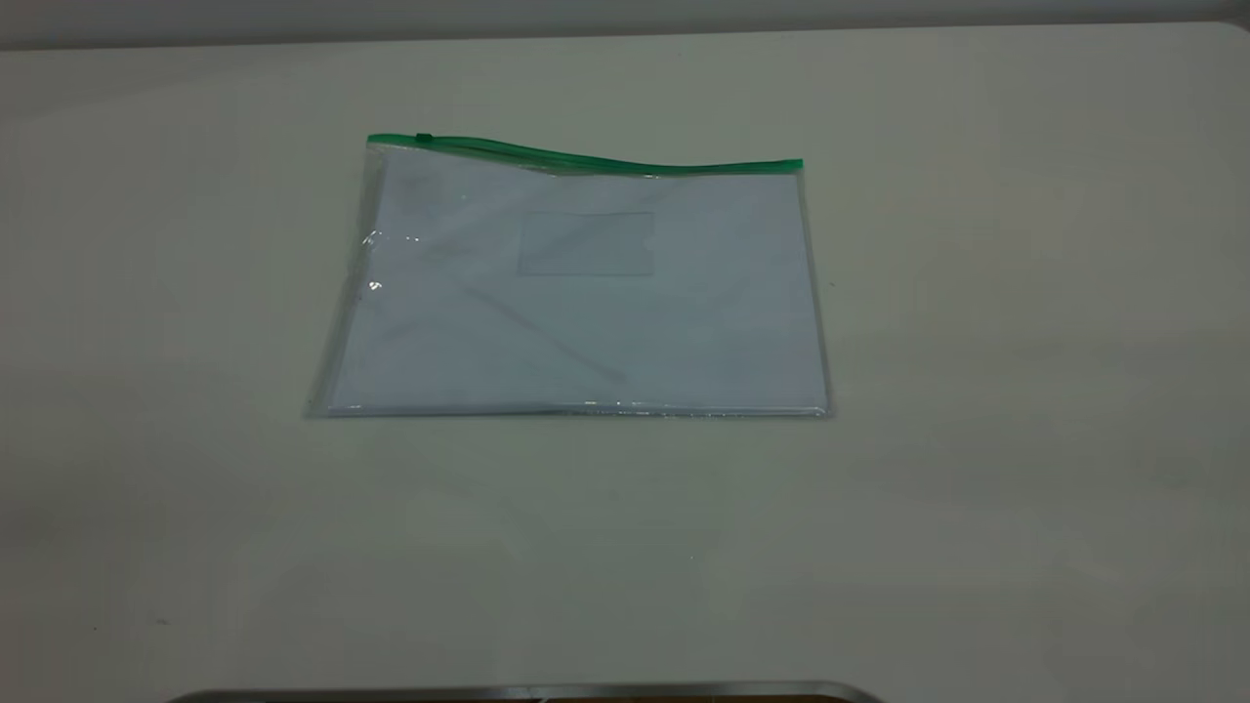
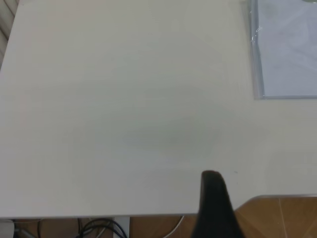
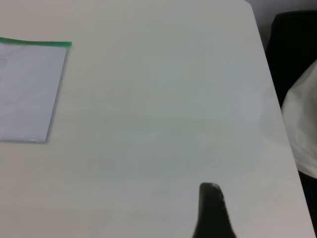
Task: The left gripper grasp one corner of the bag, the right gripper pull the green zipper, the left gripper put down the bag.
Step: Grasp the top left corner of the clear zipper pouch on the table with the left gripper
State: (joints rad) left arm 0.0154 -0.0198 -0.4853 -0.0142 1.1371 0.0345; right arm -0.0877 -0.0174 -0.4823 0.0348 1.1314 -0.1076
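From outside, the bag [image 1: 576, 293] lies flat mid-table [image 1: 977, 488], green zipper [image 1: 586, 158] along its far edge. Each wrist view shows one finger, left gripper [image 2: 214, 206] and right gripper [image 3: 212, 210]; jaw state cannot be told.

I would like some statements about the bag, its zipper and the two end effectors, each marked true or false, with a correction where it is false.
1. The bag lies flat on the table. True.
2. The left end effector is clamped on a corner of the bag. False: it is over bare table, apart from the bag, near the table's edge.
3. The green zipper runs along the bag's far long edge in the exterior view. True.
4. The slider tab sits at the zipper's right end in the exterior view. False: it sits near the left end.
5. The right end effector is touching the zipper. False: it is over bare table, well away from the bag.
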